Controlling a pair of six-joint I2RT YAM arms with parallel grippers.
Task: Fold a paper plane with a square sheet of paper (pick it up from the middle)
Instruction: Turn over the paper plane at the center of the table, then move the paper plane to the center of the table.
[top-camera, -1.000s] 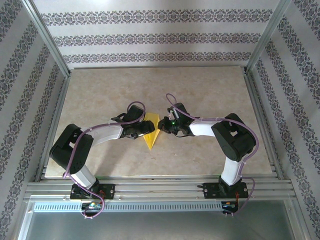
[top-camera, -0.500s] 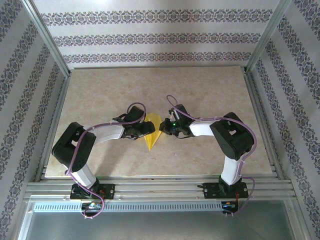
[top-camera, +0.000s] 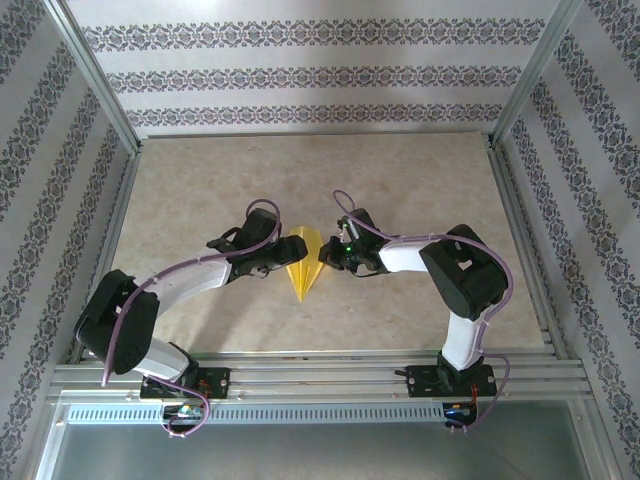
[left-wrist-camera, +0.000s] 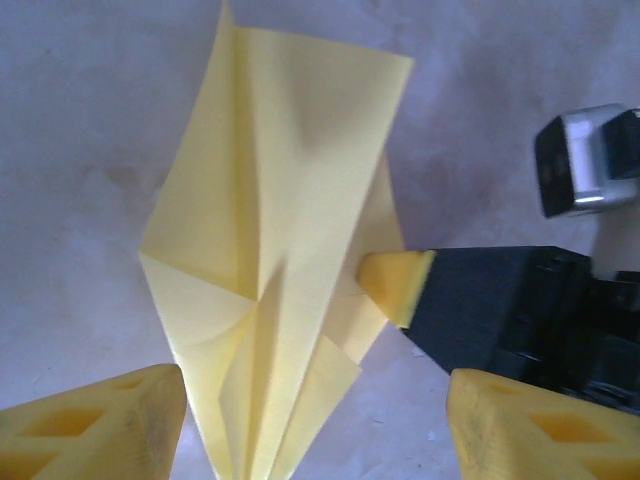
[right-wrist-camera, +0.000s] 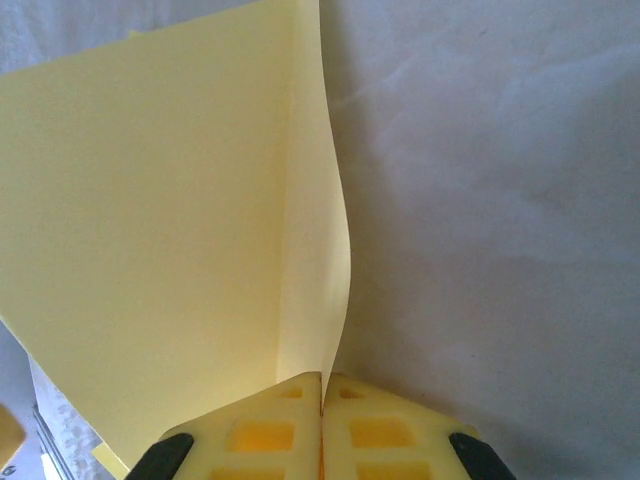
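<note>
Now right gripper (right-wrist-camera: 322, 400) pinches paper plane (left-wrist-camera: 270, 200) wing; left gripper (left-wrist-camera: 320, 425) open alongside.

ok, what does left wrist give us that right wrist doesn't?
Left wrist: the half-folded paper plane with its crease pattern laid out, the open left pincer straddling one end, and the right pincer seen from outside, its tip at the plane's edge. Right wrist: a close-up of the right pincer shut on a lifted flap edge. Both: the plane lying on the pale table.
</note>
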